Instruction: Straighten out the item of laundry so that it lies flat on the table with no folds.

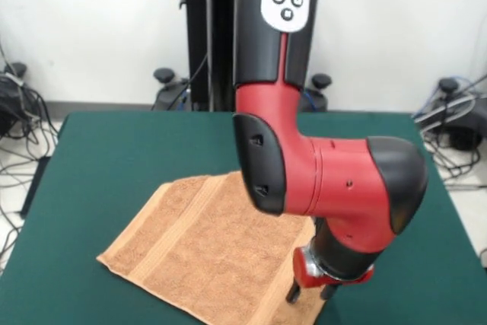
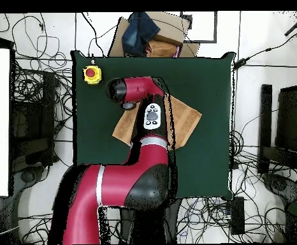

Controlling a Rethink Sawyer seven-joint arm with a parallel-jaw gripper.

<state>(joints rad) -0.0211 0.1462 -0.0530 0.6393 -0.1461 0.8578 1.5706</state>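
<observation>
A: Well, the towel (image 1: pixel 205 245) lies spread on the green bench (image 1: pixel 114 150), a bit left of middle in the front view and running off the near edge of the picture. It looks mostly flat, turned at an angle to the bench, with a stripe band showing toward its left end.

B: And the jaws?

A: The gripper (image 1: pixel 310 291) is low over the towel's near right part. Two dark tips point down at the cloth with a gap between them. I'd call them fully open with nothing in them, though I can't tell if they touch the fabric.

B: Overhead?

A: The arm (image 2: pixel 138 89) covers the middle of the towel, so any fold there is hidden. Only the towel's two ends show. A yellow box with a red button (image 2: pixel 92 74) sits at one bench corner, well apart.

B: So how to do this step well?

A: I'd judge it best to pinch just the top layer near an edge, lift little, and draw outward along the cloth, so it doesn't bunch up.
</observation>
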